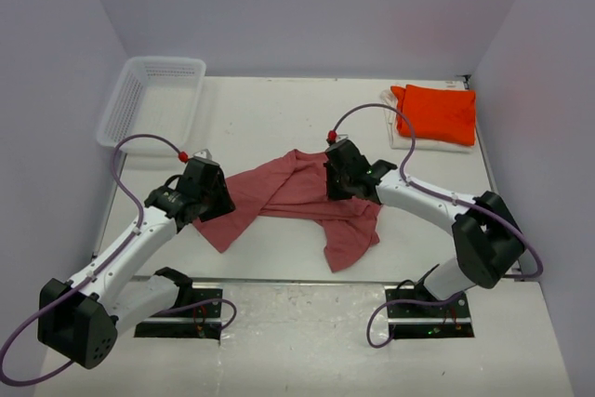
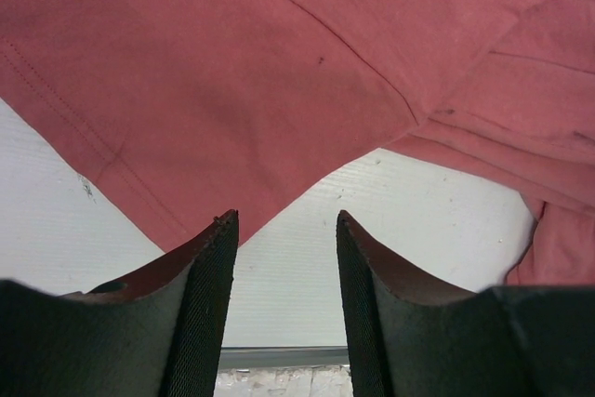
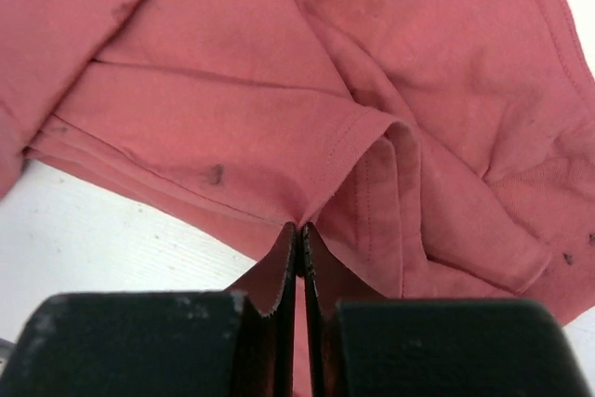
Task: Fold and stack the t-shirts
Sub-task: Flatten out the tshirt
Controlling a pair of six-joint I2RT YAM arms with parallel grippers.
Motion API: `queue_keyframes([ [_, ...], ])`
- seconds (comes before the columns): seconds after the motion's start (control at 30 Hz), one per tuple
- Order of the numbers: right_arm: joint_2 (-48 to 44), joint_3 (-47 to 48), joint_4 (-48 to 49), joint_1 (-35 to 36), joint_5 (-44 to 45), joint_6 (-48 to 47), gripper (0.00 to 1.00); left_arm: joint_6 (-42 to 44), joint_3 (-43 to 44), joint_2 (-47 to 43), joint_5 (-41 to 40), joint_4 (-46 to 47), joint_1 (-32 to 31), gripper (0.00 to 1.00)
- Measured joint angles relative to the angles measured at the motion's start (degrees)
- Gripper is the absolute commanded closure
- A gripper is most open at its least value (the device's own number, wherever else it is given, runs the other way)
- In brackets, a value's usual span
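Rose shirt (image 1: 290, 194): centre of the table (image 1: 270, 113), unfolded and rumpled. Lies in a loose band from 9 to 3 o'clock, with one flap trailing toward 5 o'clock near the front edge. Folds are bunched in the middle.
Right gripper (image 3: 299, 228): at the 2 o'clock side of the rose shirt. Clenched, fingers pressed together on a pinch of cloth beside a stitched hem. The cloth puckers up into the tips, so it is grasping the rose shirt.
Left gripper (image 2: 284, 220): at the 9 o'clock end of the rose shirt. Released, fingers apart with bare table showing in the gap. The shirt's edge runs just past the tips and close to one finger. Nothing is held.
Orange shirt (image 1: 437, 113): folded into a neat block at 1 o'clock, in the far corner, well apart from the rose shirt.
White shirt (image 1: 402, 140): folded, under the orange shirt, only its edges showing.
Basket (image 1: 139, 67): white mesh, at 10 o'clock in the far corner, upright.
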Motion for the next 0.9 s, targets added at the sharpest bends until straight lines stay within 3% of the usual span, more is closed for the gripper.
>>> queue_keyframes([
  [0.43,-1.8,11.5,-4.6,0.0,-0.1,-4.0,1.00,0.3,0.0,0.9,-0.4,0.0,0.0,0.49],
  [0.67,-1.9,20.0,-7.5,0.0,0.6,-6.7,1.00,0.5,0.0,0.9,-1.1,-0.4,0.0,0.38],
  [0.9,0.5,25.6,-9.3,-1.3,2.9,-7.3,1.00,1.6,0.5,3.0,-1.5,-1.3,0.0,0.39],
])
